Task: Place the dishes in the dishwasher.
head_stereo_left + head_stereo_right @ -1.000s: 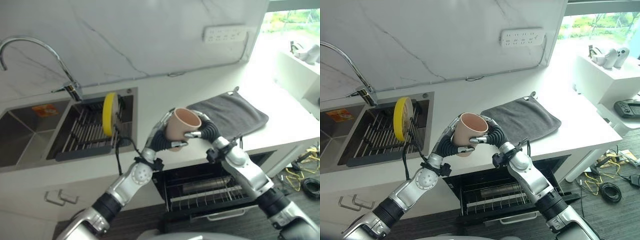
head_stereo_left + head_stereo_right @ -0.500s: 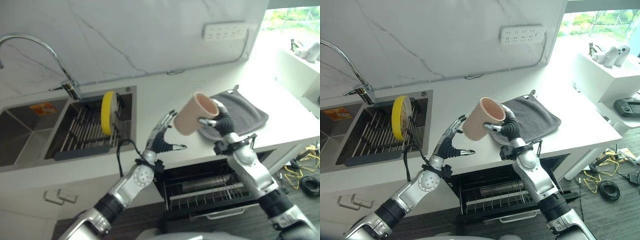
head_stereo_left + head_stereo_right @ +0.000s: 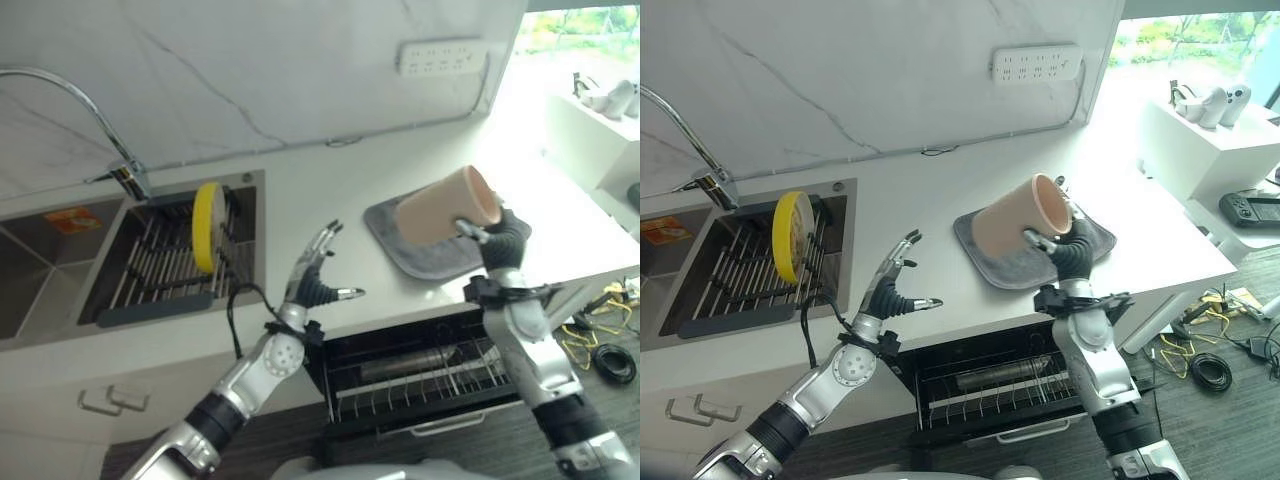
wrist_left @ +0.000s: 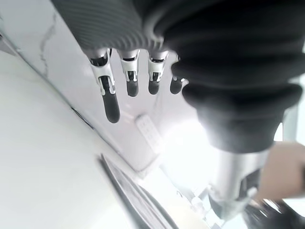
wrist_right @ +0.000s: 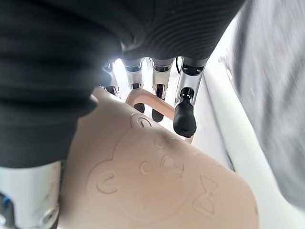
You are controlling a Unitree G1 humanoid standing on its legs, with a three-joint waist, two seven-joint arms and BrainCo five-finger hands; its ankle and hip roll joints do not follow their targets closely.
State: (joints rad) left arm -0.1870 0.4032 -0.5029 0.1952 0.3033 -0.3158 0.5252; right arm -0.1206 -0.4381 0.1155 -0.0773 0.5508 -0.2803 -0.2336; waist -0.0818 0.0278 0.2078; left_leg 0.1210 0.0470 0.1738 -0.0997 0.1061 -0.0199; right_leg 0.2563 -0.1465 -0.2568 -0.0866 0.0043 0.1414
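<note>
A beige cup [image 3: 1018, 216] with an embossed bear face [image 5: 157, 176] is held tilted on its side above the grey mat [image 3: 1012, 268], and my right hand [image 3: 1070, 252] is shut on it near its rim. My left hand [image 3: 892, 290] hovers open over the white counter's front edge, left of the mat, fingers spread and holding nothing. A yellow plate [image 3: 790, 236] stands upright in the sink rack [image 3: 740, 285]. Below the counter the dishwasher's wire rack [image 3: 990, 378] is pulled out, with a dark cylinder lying in it.
A chrome tap [image 3: 685, 140] arches over the sink at the left. A white power strip [image 3: 1035, 64] is on the marble wall. A side shelf [image 3: 1205, 110] with small objects stands at the right; cables [image 3: 1205, 360] lie on the floor.
My right hand has carried the cup rightward, away from the left hand, and tipped it over the mat. The left hand let go and stays open. The camera has shifted slightly.
</note>
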